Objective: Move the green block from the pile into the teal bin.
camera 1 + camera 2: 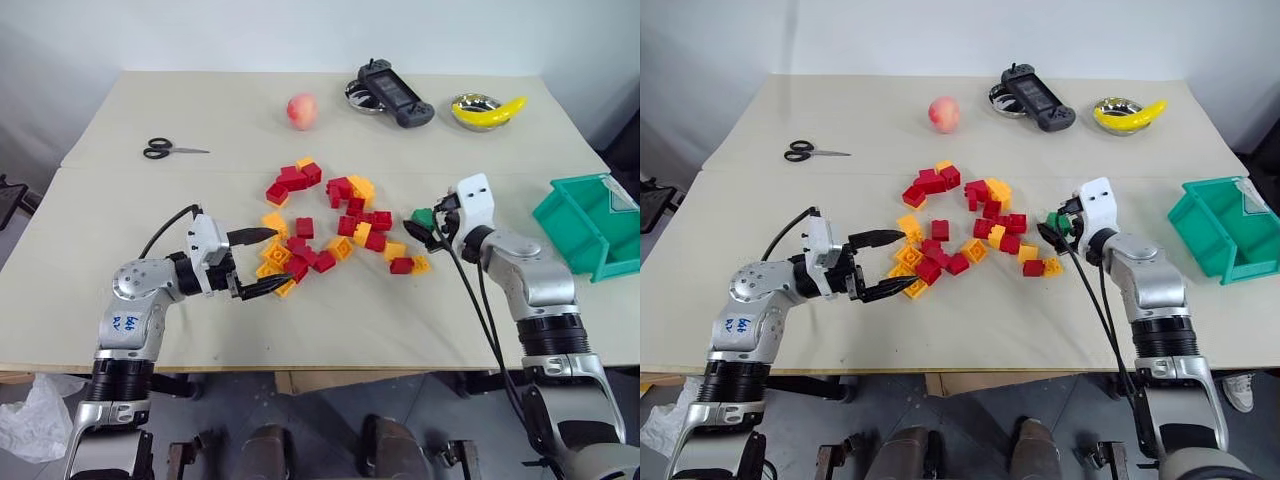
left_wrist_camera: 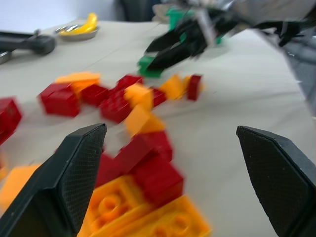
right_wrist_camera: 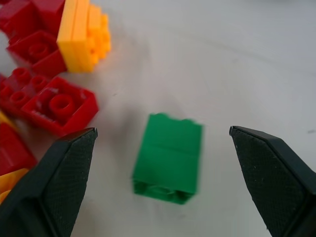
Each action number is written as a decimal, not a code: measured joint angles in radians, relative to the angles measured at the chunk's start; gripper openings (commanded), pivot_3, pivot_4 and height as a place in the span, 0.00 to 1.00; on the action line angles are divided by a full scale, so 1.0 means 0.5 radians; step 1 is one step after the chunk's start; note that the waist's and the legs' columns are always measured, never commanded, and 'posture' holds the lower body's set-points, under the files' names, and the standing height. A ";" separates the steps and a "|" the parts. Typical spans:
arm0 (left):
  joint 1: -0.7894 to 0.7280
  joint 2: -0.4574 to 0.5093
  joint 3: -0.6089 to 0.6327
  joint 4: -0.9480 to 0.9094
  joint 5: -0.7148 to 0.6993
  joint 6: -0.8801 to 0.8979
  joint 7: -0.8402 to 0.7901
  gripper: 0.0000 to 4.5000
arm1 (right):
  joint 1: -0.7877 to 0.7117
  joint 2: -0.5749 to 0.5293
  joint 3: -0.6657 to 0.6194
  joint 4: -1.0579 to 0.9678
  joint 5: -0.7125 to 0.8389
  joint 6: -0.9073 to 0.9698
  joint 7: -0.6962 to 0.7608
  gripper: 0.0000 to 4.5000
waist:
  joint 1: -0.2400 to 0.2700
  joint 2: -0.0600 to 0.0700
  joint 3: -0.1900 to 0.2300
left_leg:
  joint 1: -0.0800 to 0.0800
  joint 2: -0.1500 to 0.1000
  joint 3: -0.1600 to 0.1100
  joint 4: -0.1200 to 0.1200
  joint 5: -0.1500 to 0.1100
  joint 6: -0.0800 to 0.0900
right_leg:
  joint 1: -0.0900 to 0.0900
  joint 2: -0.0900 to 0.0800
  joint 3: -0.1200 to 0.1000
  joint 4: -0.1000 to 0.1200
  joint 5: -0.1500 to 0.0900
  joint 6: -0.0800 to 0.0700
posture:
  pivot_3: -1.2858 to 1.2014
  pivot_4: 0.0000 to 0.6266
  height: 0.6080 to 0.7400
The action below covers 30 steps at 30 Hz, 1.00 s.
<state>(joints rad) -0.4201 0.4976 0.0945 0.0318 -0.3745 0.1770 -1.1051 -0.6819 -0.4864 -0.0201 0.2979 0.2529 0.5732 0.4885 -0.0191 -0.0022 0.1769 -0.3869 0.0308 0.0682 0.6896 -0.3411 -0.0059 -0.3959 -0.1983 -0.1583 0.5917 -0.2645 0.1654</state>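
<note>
The green block (image 1: 422, 216) lies on the table at the right edge of the pile (image 1: 335, 225) of red and orange-yellow bricks. My right gripper (image 1: 421, 231) hangs open right at it; in the right wrist view the green block (image 3: 168, 158) sits between the two spread fingers (image 3: 59, 187), untouched. At the pile's left side my left gripper (image 1: 272, 259) stands open and level, its fingers around some yellow and red bricks without gripping them. The teal bin (image 1: 566, 236) stands at the table's right edge, beyond my right arm.
At the back of the table lie black scissors (image 1: 170, 150), a peach-coloured fruit (image 1: 302, 110), a black game controller (image 1: 395, 95) on a steel bowl, and a banana (image 1: 488, 110) in another steel bowl. The table's front edge runs just below both arms.
</note>
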 measured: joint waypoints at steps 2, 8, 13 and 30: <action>0.006 0.012 -0.012 -0.015 -0.022 0.026 -0.002 1.00 | -0.021 0.035 0.000 0.040 0.002 0.023 0.005 0.96 | -0.010 0.000 0.000 | 0.000 0.000 0.000 0.000 0.000 0.000 | 0.000 0.000 0.000 0.000 0.000 0.000 | 0.52 0.24 1.00; 0.011 0.028 -0.022 -0.037 -0.046 0.056 -0.001 1.00 | -0.027 0.044 0.000 0.078 -0.003 0.029 0.032 0.57 | -0.019 0.000 0.000 | 0.000 0.000 0.000 -0.001 0.000 0.000 | 0.000 0.000 0.000 0.000 0.000 0.000 | 0.52 0.24 1.00; 0.081 0.028 -0.031 -0.095 -0.082 0.095 0.030 1.00 | 0.026 0.042 -0.016 0.004 0.001 -0.040 0.085 0.33 | -0.017 0.000 0.000 | 0.000 0.000 0.000 -0.001 0.000 0.000 | 0.000 0.000 0.000 -0.001 0.000 0.000 | 0.52 0.24 1.00; 0.151 -0.226 -0.132 -0.506 -0.225 0.258 0.445 1.00 | 0.902 -0.474 -1.219 -1.088 0.339 0.128 -0.042 0.33 | 0.089 0.003 -0.001 | 0.002 0.000 0.001 0.007 0.000 0.000 | 0.005 0.000 0.003 0.000 0.001 0.000 | 0.52 0.24 1.00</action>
<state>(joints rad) -0.3444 0.3846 0.0286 -0.2211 -0.4869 0.3060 -0.8827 -0.2312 -0.7232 -0.6298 -0.2462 0.4226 0.6375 0.4674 0.0253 -0.0009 0.1766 -0.3861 0.0309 0.0687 0.6933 -0.3412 -0.0057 -0.3936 -0.1981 -0.1568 0.5918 -0.2641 0.1656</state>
